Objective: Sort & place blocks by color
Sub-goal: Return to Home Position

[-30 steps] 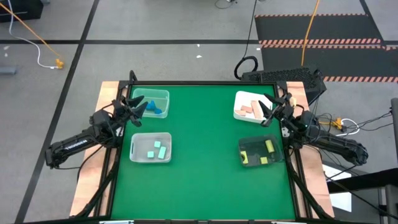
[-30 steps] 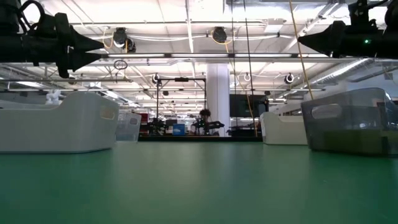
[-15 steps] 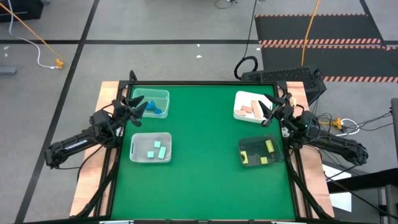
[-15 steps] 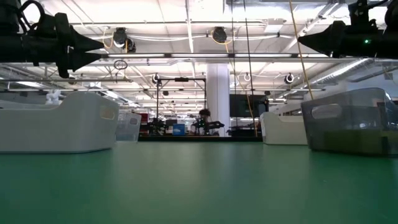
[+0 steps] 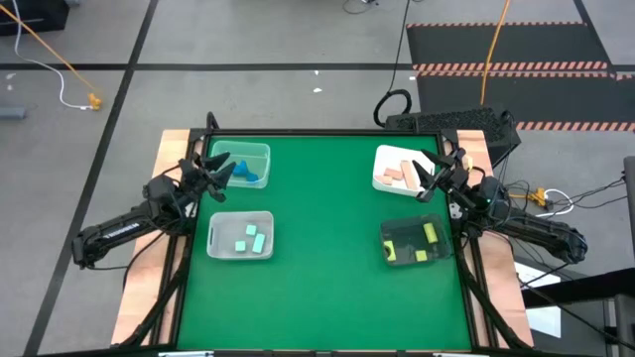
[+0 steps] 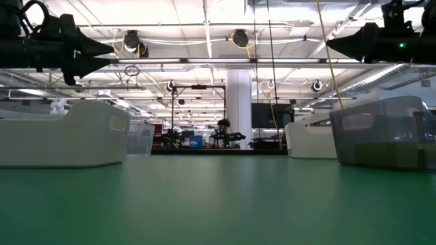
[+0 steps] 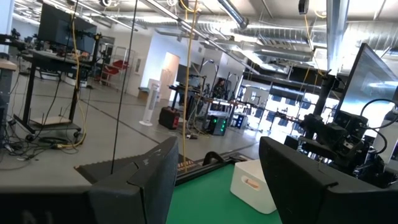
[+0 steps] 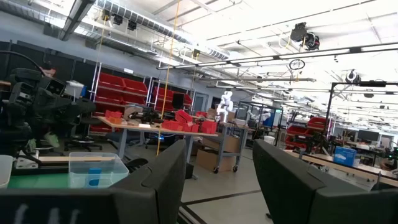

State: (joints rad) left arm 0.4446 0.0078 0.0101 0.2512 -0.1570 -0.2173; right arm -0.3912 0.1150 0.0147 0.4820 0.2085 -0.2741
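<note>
Green tabletop (image 5: 327,268) carries four plastic trays (image 5: 212,241) holding small blue blocks (image 5: 248,171), mint-teal blocks (image 5: 249,238), tan wooden blocks (image 5: 399,175) and yellow-green blocks (image 5: 422,243), one colour each. Left gripper (image 5: 222,170) and right gripper (image 5: 427,179) hover at the far trays' outer edges, fingers apart, empty. Blocks look light, rigid; pinch flat opposite faces.

Two matte black jointed arms (image 5: 129,226) are seen, each tipped by a black two-fingered hand, the left hand (image 5: 225,172) and the right hand (image 5: 425,181). Broad, wedge-shaped dark fingers (image 7: 140,180) are shown close up. A small green light (image 6: 401,45), possibly an indicator, is carried on the right.
</note>
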